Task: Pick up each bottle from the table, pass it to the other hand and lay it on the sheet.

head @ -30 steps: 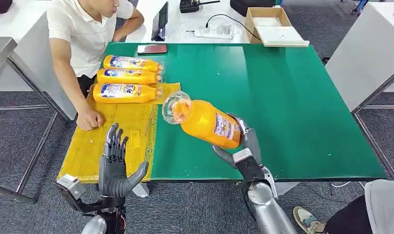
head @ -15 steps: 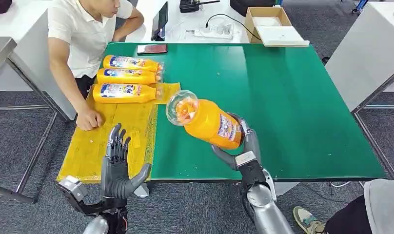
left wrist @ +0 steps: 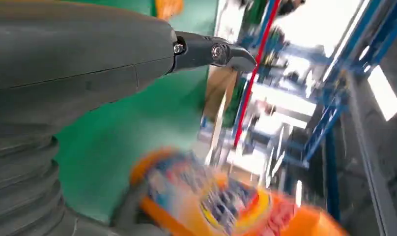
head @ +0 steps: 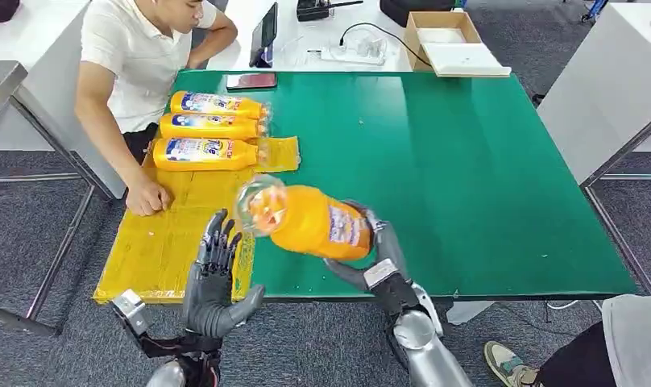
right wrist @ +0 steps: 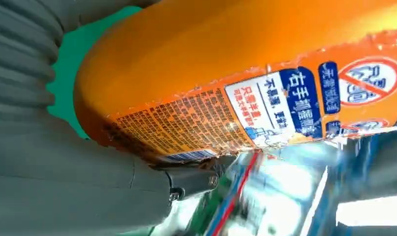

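Observation:
My right hand grips an orange bottle by its base, lifted above the green table, clear cap pointing left. Seen close in the right wrist view, the bottle shows its blue and white label against my hand. My left hand stands open, fingers up, just left of the bottle's cap, apart from it. From the left wrist the same bottle is blurred beside my left hand. Three orange bottles lie side by side on the yellow sheet.
A person sits at the table's far left, one hand resting on the sheet. A phone lies at the far edge. A cardboard box and a power strip sit on the white table behind.
My right hand has carried the bottle left and nearer, toward my left hand. My left hand has shifted right toward the bottle's cap, still open.

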Tool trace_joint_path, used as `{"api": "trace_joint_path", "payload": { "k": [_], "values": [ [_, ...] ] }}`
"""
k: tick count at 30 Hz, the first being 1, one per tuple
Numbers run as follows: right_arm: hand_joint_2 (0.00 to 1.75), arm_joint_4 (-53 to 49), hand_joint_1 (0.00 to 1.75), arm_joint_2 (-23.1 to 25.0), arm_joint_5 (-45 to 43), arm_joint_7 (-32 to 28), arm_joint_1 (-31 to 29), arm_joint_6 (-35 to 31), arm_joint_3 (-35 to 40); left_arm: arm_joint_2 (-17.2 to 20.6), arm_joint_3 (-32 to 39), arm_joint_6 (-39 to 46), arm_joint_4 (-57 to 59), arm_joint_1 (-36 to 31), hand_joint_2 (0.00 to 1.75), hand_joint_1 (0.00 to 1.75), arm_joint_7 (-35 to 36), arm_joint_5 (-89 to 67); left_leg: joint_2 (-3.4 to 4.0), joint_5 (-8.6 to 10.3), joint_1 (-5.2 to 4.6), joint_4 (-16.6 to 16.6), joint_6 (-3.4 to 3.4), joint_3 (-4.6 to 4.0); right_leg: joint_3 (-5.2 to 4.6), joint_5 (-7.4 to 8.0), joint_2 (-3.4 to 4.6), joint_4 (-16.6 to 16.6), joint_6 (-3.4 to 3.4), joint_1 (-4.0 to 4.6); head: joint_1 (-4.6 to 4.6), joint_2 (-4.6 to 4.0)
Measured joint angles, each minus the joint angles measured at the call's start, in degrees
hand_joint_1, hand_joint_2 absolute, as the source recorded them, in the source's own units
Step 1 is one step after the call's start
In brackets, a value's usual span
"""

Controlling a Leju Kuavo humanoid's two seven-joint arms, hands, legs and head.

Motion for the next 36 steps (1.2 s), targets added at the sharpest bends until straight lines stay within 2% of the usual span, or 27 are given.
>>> {"api": "trace_joint_path", "payload": {
  "k": [4,10,25,26,27,29,31,36],
  "values": [
    [1.75,5.2,1.75,1.5,3.2,0.1,-1.7,0.9,6.3,-0.4,-1.4,-2.0,1.3,-1.0,1.75,0.00,0.0,0.2,0.00,0.00,0.02,0.0,0.00,0.01,-0.01,0.00,0.00,0.0,0.00,0.03,0.00,0.00],
    [1.75,12.3,1.75,2.8,3.5,2.0,-4.8,3.5,12.4,0.1,-2.7,-4.3,3.5,-2.9,1.75,0.00,-0.2,-5.0,-0.01,0.02,0.02,0.0,0.00,-0.01,-0.02,0.00,0.00,0.0,-0.01,0.01,0.02,0.00],
    [1.75,20.6,1.75,2.9,3.9,4.0,-10.1,4.8,16.5,0.6,-2.1,-5.8,6.3,-3.9,1.75,0.02,-1.6,-6.0,0.02,0.02,-0.01,0.0,0.00,-0.02,-0.07,0.01,0.00,0.0,-0.01,-0.02,0.00,0.00],
    [1.75,20.9,1.75,2.9,3.9,4.0,-10.2,4.8,16.5,0.6,-2.0,-5.8,6.3,-3.9,1.75,0.66,-1.6,-6.0,0.02,0.02,-0.01,0.0,0.00,-0.02,-0.06,0.01,0.00,0.0,-0.01,-0.02,0.02,0.00],
    [1.75,21.0,1.75,3.0,3.9,4.0,-10.3,4.8,16.6,0.7,-1.9,-5.8,6.3,-3.9,1.75,1.57,-1.6,-6.0,0.02,0.02,-0.01,0.0,0.00,-0.02,-0.06,0.01,0.00,0.0,-0.01,-0.02,0.00,0.00],
    [1.75,21.4,1.75,3.0,3.9,4.0,-10.5,4.8,16.7,0.7,-1.9,-5.7,6.5,-3.9,1.75,1.50,-1.5,-6.0,0.02,0.02,-0.01,0.0,0.00,-0.02,-0.06,0.01,0.01,0.0,-0.01,-0.02,0.02,0.00],
    [1.75,21.8,1.75,3.0,3.9,4.2,-10.7,4.8,16.9,0.7,-1.8,-5.4,6.8,-3.9,1.75,1.75,-1.1,-6.3,0.02,0.02,-0.01,0.0,0.00,-0.02,-0.06,0.01,0.00,0.0,-0.01,-0.02,0.00,0.00],
    [1.75,22.8,1.75,2.9,4.4,5.4,-10.7,4.6,17.2,0.7,-1.7,-1.7,7.0,-4.6,1.75,1.75,-1.0,-12.0,0.03,0.02,-0.01,0.0,0.01,-0.05,-0.07,0.01,0.00,0.0,-0.01,-0.02,0.00,0.00]
  ]
}}
